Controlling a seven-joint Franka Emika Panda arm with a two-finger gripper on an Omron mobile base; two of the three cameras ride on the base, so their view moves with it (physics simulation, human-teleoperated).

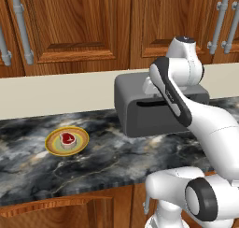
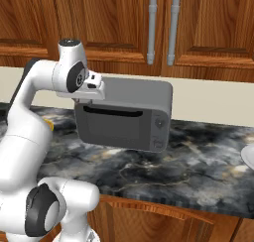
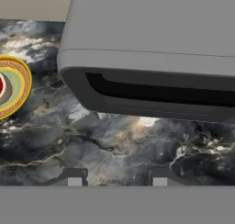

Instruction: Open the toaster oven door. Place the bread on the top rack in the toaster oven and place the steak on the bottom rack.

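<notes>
Door [image 2: 118, 125] shut; fingers [image 3: 117, 181] part-open, empty, above its handle slot. I'd lower squarely, hook top edge.

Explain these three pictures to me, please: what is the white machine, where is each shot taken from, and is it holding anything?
The white machine is a robot arm on a base that can drive, in a computer-drawn kitchen. Two pictures come from cameras on that base, behind the arm, one on its left and one on its right, so they show the same scene from two sides. The third comes from a camera on the hand, looking along the jaws; the two small dark tips at the bottom are its gripper.

On the dark marble counter stands a grey toaster oven with its door shut. To its left lies a round yellow-green plate with a small red steak on it.

The hand hovers above the oven's front. The jaws stand apart with nothing between them.
</notes>
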